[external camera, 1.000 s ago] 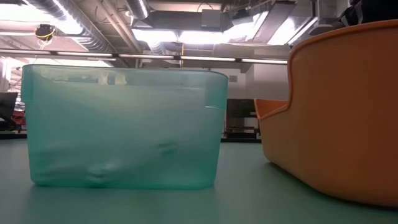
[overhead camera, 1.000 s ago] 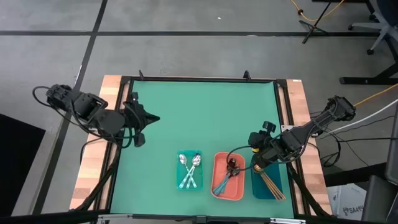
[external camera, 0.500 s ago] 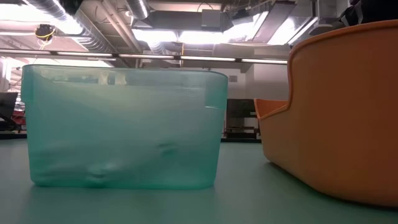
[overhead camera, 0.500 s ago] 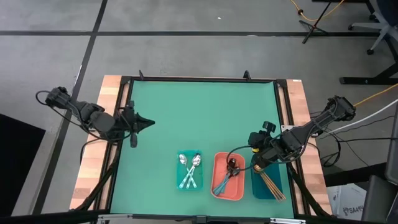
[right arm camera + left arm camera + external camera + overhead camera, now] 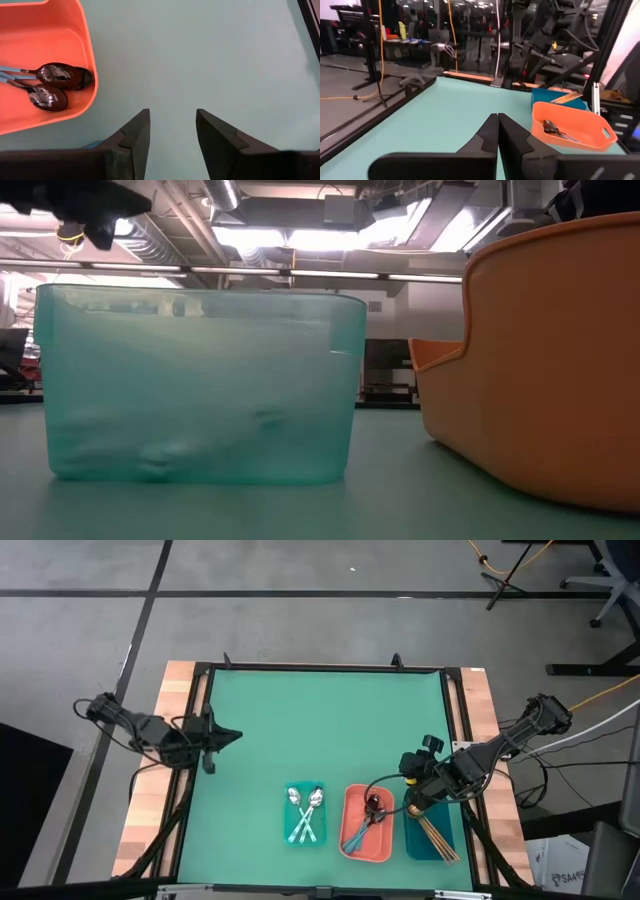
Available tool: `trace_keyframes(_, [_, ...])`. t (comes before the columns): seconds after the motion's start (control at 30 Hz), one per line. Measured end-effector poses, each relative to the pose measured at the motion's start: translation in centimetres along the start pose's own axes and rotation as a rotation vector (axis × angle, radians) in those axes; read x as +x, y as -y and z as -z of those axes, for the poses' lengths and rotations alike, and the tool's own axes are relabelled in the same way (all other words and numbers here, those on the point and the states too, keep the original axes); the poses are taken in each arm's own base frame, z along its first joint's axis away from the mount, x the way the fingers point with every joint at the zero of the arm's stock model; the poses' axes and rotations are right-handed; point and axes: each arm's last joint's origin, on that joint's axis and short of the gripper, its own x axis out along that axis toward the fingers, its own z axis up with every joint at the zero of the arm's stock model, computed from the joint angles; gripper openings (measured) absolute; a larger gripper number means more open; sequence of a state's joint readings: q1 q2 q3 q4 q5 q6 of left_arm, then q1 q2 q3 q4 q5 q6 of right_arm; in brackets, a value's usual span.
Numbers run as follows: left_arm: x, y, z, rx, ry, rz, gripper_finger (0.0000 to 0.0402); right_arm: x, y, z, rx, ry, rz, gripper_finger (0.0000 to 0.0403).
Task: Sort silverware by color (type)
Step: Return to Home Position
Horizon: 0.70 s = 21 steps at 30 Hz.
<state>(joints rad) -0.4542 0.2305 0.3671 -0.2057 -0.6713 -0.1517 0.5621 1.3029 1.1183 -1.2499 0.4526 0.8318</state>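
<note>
The left arm (image 5: 150,728) has drawn back toward the left edge of the table (image 5: 330,720) over the past second and now lies flatter. A dark part of it has come into the upper corner of the low view. The right arm (image 5: 490,752) and everything in the trays lie as they did before.

The green table carries three trays in a row along one edge. The left tool (image 5: 498,117) sits high over the table's left side, well apart from the trays. Its fingers are pressed together, hold nothing and point across the table toward the right.

The right arm reaches in from the right edge. The right tool (image 5: 172,120) hangs above the table with its fingers spread and empty. It is just beside the corner of the coral tray (image 5: 367,823) where the spoon bowls lie.

The coral tray stands in the middle of the row. The teal tray (image 5: 305,813) is to its left and the blue tray (image 5: 432,830) to its right, all three near one another but apart. In the low view the teal and coral trays fill the frame side by side, with a strip of table between them.

Silver spoons (image 5: 306,808) lie crossed in the teal tray, handles fanned apart. Dark spoons (image 5: 52,85) rest in the coral tray; three bowls lie close together near its wall, with bluish handles running off along the tray. Gold spoons (image 5: 437,833) lie bundled in the blue tray, their thin brown handles slanting across it.
</note>
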Motion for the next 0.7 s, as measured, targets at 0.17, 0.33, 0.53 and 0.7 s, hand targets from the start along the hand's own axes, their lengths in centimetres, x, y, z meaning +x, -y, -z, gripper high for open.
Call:
trace_keyframes(0.17, [-0.2, -0.7, 1.7, -0.001, 0.033, -0.020, 0.0000, 0.0, 0.0, 0.0, 0.000, 0.000, 0.000, 0.0150])
trace_keyframes(0.33, [-0.2, -1.1, 2.8, -0.011, 0.048, -0.041, 0.0000, 0.0, 0.0, 0.0, 0.000, 0.000, 0.000, 0.0150])
trace_keyframes(0.53, [0.4, -1.4, 4.9, -0.009, 0.064, -0.070, 0.0000, 0.0, 0.0, 0.0, 0.001, 0.001, -0.001, 0.0150])
trace_keyframes(0.7, [1.1, -1.3, 6.1, 0.037, 0.096, 0.006, 0.0000, 0.0, 0.0, 0.0, 0.000, 0.001, -0.001, 0.0150])
